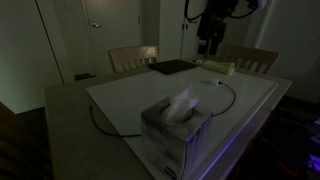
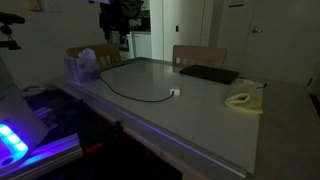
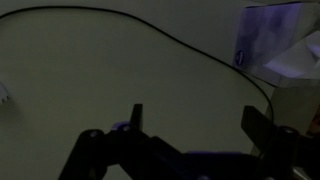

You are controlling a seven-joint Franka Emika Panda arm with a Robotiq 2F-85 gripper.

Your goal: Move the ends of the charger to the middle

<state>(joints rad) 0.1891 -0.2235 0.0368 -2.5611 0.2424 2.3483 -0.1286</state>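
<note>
End effector (image 3: 192, 114) jaws wide, empty, over tabletop (image 1: 130, 88); tissue box (image 1: 172, 130) w/ tissue (image 1: 183, 100) poking out, charger (image 3: 203, 52) near.

Lighting is dim throughout. In both exterior views a large pale table (image 1: 65, 98) (image 2: 200, 125) fills the centre. At its far edge stand two wooden chairs, the near chair (image 1: 133, 57) at 12 o'clock and the far chair (image 1: 250, 57) at 2 o'clock. Behind them is a pale wall (image 1: 50, 40) with a closed door (image 1: 110, 25) at 11 o'clock. The floor (image 1: 18, 135) at 8 o'clock is dark. In an exterior view a blue-white light (image 2: 10, 140) at 8 o'clock spreads a violet glow. A lit doorway (image 2: 160, 20) stands at 12 o'clock.
</note>
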